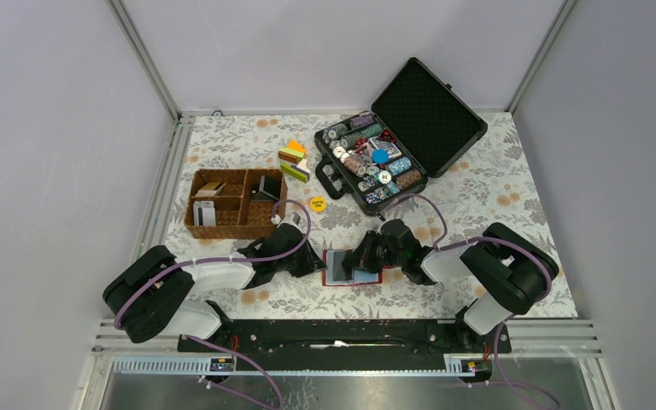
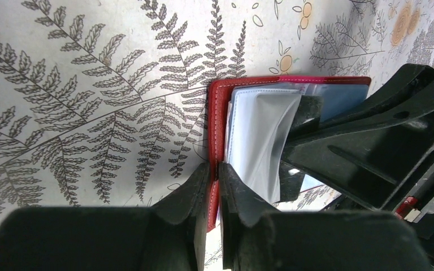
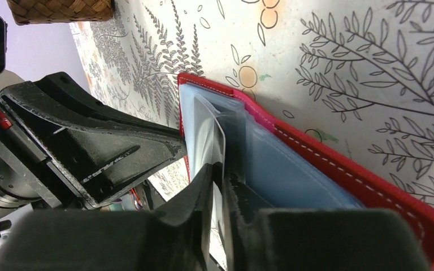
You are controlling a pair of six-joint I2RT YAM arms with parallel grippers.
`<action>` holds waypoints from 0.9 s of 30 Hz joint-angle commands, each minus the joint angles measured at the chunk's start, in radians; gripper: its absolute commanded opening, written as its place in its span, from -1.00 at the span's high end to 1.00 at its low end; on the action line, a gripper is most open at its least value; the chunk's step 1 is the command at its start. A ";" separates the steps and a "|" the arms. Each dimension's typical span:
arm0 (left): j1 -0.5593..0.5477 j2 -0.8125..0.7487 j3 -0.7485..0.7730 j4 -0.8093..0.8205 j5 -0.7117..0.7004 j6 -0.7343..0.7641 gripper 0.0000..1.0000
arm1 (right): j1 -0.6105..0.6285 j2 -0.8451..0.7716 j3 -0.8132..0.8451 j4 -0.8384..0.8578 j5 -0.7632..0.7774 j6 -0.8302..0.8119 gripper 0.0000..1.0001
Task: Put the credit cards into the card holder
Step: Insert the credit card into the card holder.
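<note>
Top external: basket (image 1: 231, 231) sits at abt 10 o'clock on the table w/ spare credit cards (image 1: 205, 212) in it. The card holder (image 1: 339, 266) lies open at 6 o'clock, btwn the two grippers. Black case (image 1: 431, 107) is at 1 o'clock, not needed here.

Step in hand, as I judge it: seating a black card (image 2: 257, 135) into a clear pocket. To do it well, the L arm should pin the holder flat so it can't skate on the cloth. The R arm should square the card's leading edge w/ the pocket mouth and slide it low and slow. If it snags on a clear leaf, back off a touch and don't force it; thin plastic buckles.

Fingers:
- **Left gripper (image 2: 215, 169):** nearly together, clamped on the holder's red stitched edge, at 6 o'clock in the left wrist view.
- **Right gripper (image 3: 221, 172):** all but closed, pinching something thin. It's prob a card but could be a clear leaf, hard to tell. Its far end is inside the holder, beside the light-blue pocket.
</note>
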 commanded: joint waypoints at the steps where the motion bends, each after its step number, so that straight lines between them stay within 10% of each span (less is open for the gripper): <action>1: -0.006 0.003 -0.023 -0.002 0.000 0.006 0.70 | 0.028 0.020 0.004 -0.201 0.050 -0.074 0.57; 19: -0.006 -0.020 -0.024 0.038 0.020 0.017 0.50 | 0.049 -0.186 0.155 -0.625 0.272 -0.309 -0.25; 27: -0.006 0.022 0.003 0.127 0.058 0.032 0.27 | 0.061 -0.117 0.178 -0.576 0.233 -0.327 -0.14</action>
